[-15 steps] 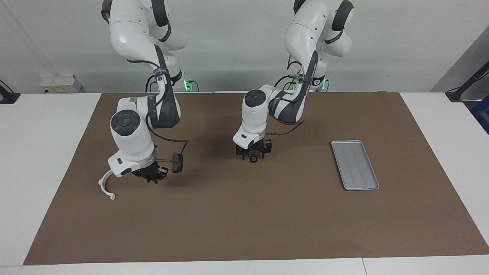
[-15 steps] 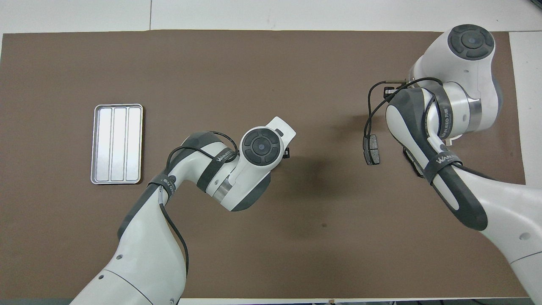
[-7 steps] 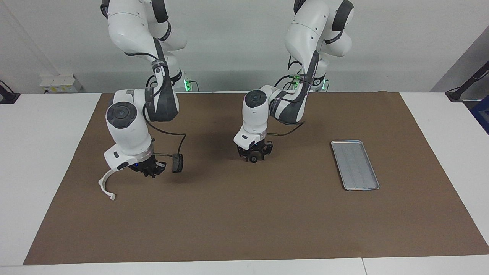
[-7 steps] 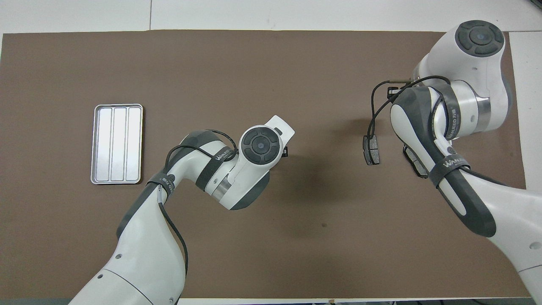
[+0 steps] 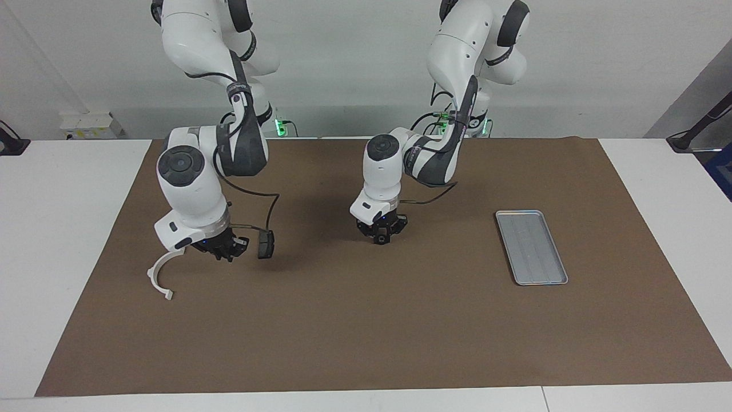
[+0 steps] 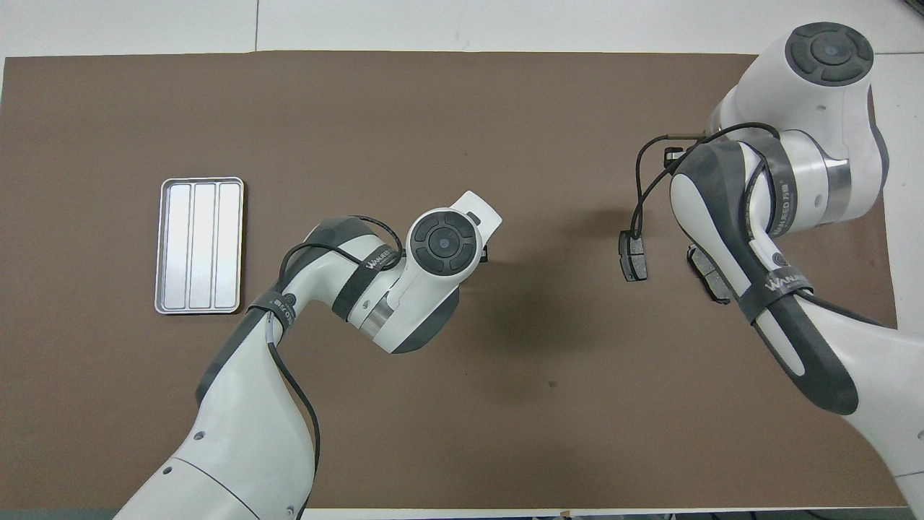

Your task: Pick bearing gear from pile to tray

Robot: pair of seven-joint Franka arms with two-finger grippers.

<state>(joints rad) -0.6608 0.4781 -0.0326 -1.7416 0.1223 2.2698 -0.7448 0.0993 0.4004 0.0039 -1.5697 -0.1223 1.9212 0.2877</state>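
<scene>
The surface [image 5: 366, 320] is covered by a big brown mat [image 5: 400, 343], and both white arms reach down over it.

The tray [image 5: 532, 246] is the biggest loose thing. It is a flat silver-grey rectangle with a low rim, and it lies on the mat toward the left arm's end of the surface, with nothing in it.

Toward the right arm's end lies the pile. Its white arc-shaped piece [image 5: 158, 276] rests on the mat close to the mat's edge. One dark grey brake pad [image 5: 265, 244] lies just beside the right pincer, and in the overhead view a second brake pad [image 6: 708, 272] shows nearer to the robots, partly hidden under the right arm.

The right pincer [image 5: 222, 250] is raised well above the mat between the white arc and the first brake pad. Its fingertips are a little apart, most likely gripping something, but I cannot clearly see what.

The left pincer [image 5: 380, 233] is down near the middle of the mat, well apart from the tray. Its fingers have come in around a small black round piece [image 5: 380, 238], the bearing gear, which sits at the fingertips on or just above the mat; I cannot tell if it already leaves the mat.
</scene>
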